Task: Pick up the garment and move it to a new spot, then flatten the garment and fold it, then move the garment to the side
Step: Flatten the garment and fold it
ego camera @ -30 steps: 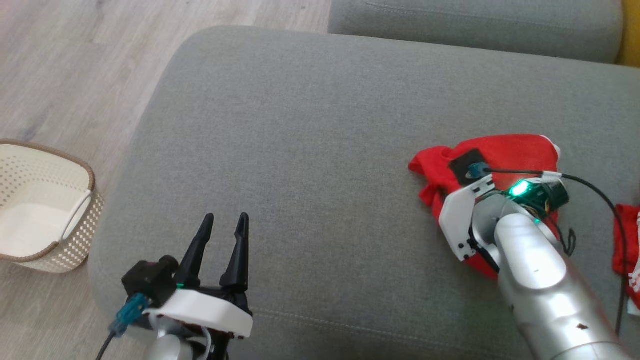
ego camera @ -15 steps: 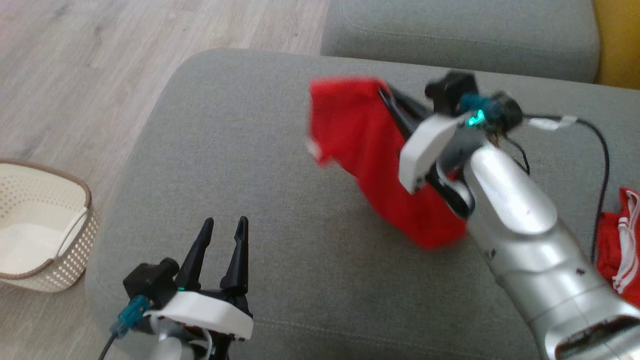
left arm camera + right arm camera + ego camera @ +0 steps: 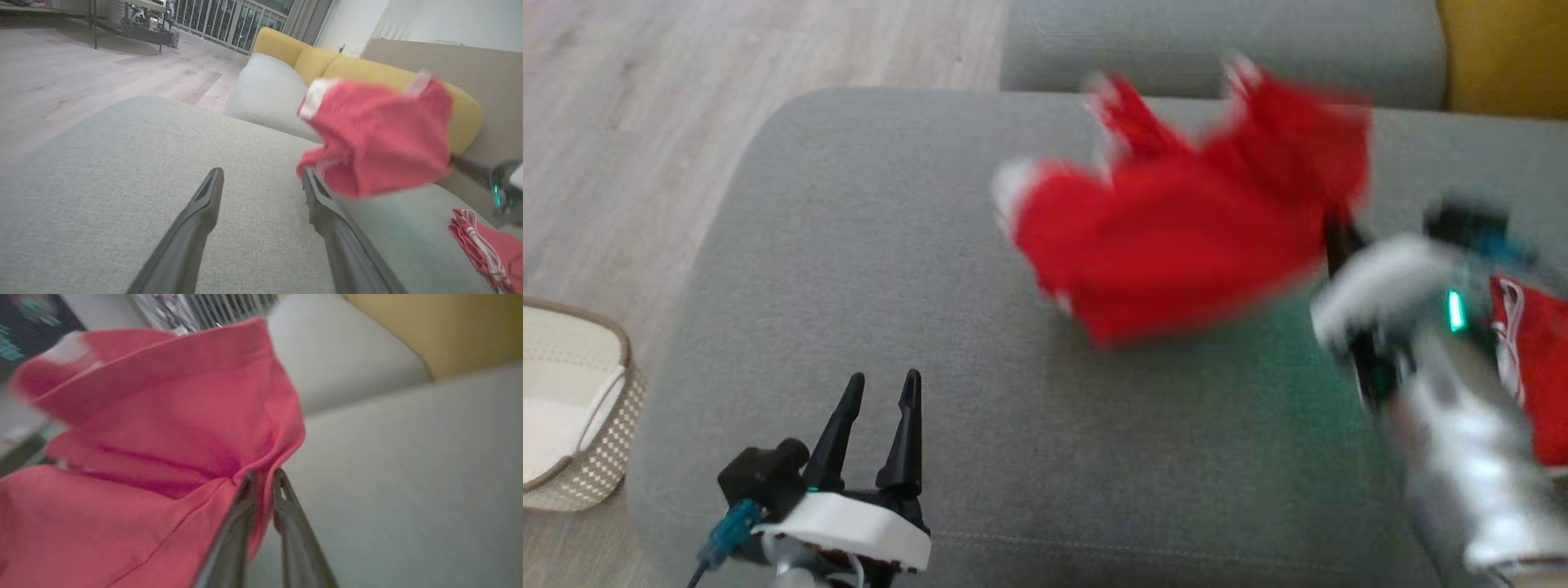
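A red garment (image 3: 1184,237) with white trim hangs in the air above the grey sofa cushion (image 3: 890,269), blurred by motion. My right gripper (image 3: 263,477) is shut on an edge of the garment (image 3: 163,428), and the cloth spreads to its left. In the head view that gripper (image 3: 1331,224) holds the garment's right edge. My left gripper (image 3: 880,390) stands open and empty near the cushion's front edge. From the left wrist, the garment (image 3: 380,139) floats beyond my open left gripper (image 3: 261,179), apart from it.
A second red garment (image 3: 1531,367) with white stripes lies at the cushion's right end. A cream perforated basket (image 3: 572,408) stands on the wooden floor at left. Another grey cushion (image 3: 1217,41) and yellow cushions (image 3: 322,61) lie beyond.
My right gripper has lifted the red garment off the cushion's right side and swung it up and leftward. The head camera has shifted. My left gripper has stayed put.
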### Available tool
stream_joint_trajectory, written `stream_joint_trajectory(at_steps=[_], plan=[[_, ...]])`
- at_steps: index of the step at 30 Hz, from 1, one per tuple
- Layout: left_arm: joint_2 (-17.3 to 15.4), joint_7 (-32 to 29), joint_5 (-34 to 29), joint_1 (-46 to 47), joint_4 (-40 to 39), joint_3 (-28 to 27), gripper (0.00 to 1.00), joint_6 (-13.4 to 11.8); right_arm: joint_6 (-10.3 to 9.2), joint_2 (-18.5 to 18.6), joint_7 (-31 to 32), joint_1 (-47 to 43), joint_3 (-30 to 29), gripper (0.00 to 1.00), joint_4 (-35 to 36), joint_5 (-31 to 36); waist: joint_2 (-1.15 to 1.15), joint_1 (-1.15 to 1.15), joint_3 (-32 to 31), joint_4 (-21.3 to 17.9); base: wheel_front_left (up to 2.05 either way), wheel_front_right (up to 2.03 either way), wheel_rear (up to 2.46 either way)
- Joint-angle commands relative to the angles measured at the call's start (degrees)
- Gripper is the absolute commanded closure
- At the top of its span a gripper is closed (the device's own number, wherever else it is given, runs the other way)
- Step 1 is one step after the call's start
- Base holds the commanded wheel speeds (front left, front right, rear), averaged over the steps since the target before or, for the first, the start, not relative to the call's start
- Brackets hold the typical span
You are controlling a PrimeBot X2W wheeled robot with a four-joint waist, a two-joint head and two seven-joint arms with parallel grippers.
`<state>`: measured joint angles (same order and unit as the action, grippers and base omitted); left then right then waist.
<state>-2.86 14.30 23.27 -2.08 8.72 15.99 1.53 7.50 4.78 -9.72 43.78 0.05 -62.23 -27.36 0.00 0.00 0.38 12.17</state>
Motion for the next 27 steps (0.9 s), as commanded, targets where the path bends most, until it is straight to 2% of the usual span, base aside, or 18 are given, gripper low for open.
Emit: stream_joint_trajectory(at_steps=[1, 3, 5, 7, 10, 14, 17, 22, 27], plan=[[0.0, 0.7, -0.4, 2.7, -2.0, -1.7, 0.0, 0.1, -0.01, 0.6, -0.7, -0.4, -0.7, 0.0, -1.9, 3.0, 0.0, 0.0, 1.4, -1.3, 0.0, 0.0, 0.0], [0.0, 0.7, -0.8, 3.2, -1.9, -1.8, 0.0, 0.3, -0.01, 2.7, -2.4, -1.2, -3.6, 0.0, -7.1, 7.4, 0.0, 0.0, 2.3, -2.3, 0.0, 0.0, 0.0], [0.0, 0.7, -1.1, 3.8, -1.7, -2.1, 0.0, 0.5, -0.01, 3.1, -3.7, -1.6, -6.5, 0.0, -9.1, 10.2, 0.0, 0.0, 2.9, -3.5, 0.0, 0.0, 0.0], [0.0, 0.7, -1.2, 4.0, -1.7, -2.4, 0.0, 0.6, -0.01, 2.9, -4.2, -1.8, -7.6, 0.0, -9.5, 11.5, 0.0, 0.0, 3.1, -4.3, 0.0, 0.0, 0.0], [0.0, 0.7, -1.6, 4.7, -1.5, -3.4, 0.0, 0.9, -0.01, 1.1, -5.1, -1.5, -10.0, 0.0, -7.5, 16.4, 0.0, 0.0, 3.1, -7.5, 0.0, 0.0, 0.0], [0.0, 0.7, -2.0, 5.0, -1.5, -4.0, 0.0, 1.0, -0.01, -1.3, -5.2, -2.8, -10.0, 0.0, 1.8, 18.3, 0.0, 0.0, 1.8, -10.8, 0.0, 0.0, 0.0], [0.0, 0.7, -1.1, 5.2, -1.5, -4.2, 0.0, 0.5, -0.01, -1.8, -5.3, -7.0, -6.7, 0.0, 10.7, 18.1, 0.0, 0.0, 0.9, -13.2, 0.0, 0.0, 0.0], [0.0, 0.7, 0.8, 5.7, 2.9, -4.0, 0.0, -3.1, -0.01, -1.9, -5.3, -17.9, 1.4, 0.0, 25.4, 12.4, 0.0, 0.0, 0.6, -16.8, 0.0, 0.0, 0.0], [0.0, 0.7, 4.4, 8.8, 7.4, -4.5, 0.0, -5.2, -0.01, -1.9, -3.5, -27.0, 3.2, 0.0, 39.1, 10.7, 0.0, 0.0, 2.2, -20.1, 0.0, 0.0, 0.0]])
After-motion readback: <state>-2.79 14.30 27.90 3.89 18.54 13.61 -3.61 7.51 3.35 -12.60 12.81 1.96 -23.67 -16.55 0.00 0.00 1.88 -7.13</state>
